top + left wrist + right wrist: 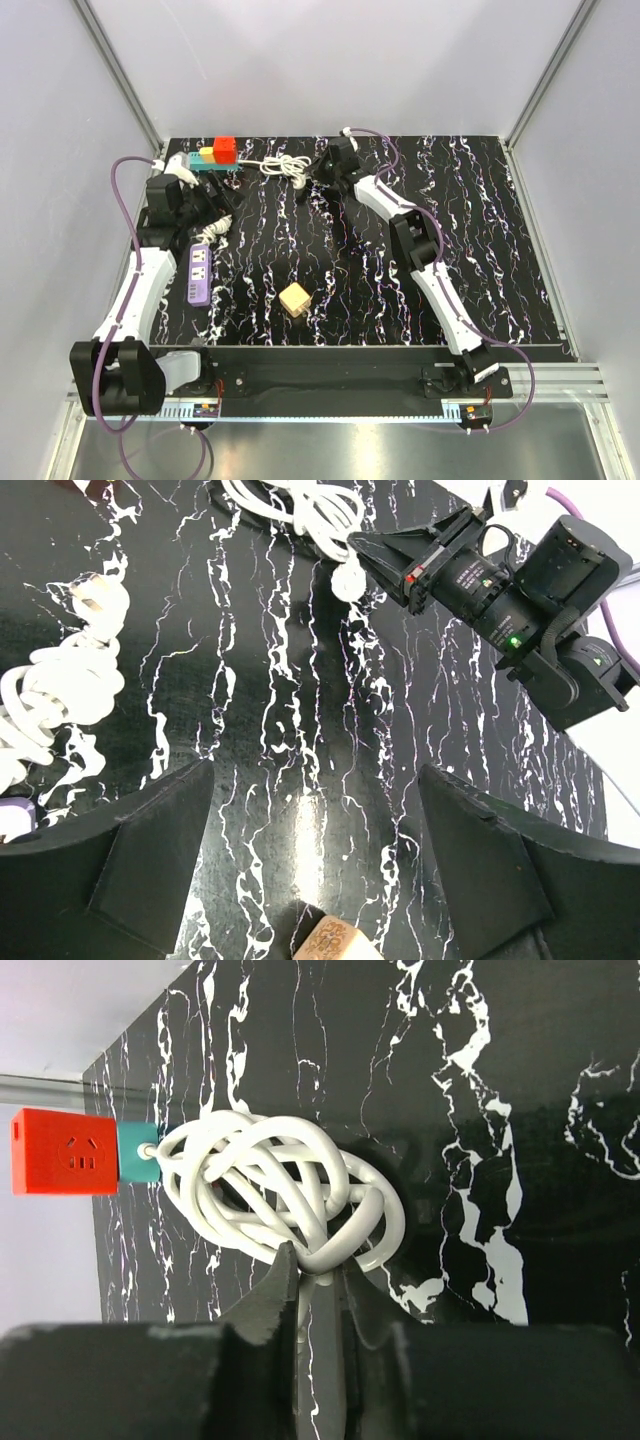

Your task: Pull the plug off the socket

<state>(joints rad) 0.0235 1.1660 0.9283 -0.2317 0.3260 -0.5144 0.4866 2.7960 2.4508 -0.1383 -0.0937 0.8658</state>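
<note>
Wide black marbled table (480, 220), both arms out over it. The left arm (140, 290) runs up the left side, and the right arm (430, 260) stretches to the far middle. The teal socket (198, 165) lies along the far-left edge of the table, with a red plug (225, 148) seated on top of it and a yellow block (207, 153) beside that. Its white cord (285, 165) is bundled just to the right. The right gripper (315, 1260) is pinched tight on a loop of that bundle. The left gripper (315, 775) hangs near the socket, fingers spread wide over bare table, with nothing in them. Nearer the bases lie a purple power strip (198, 273) and a small wooden cube (295, 299).
</note>
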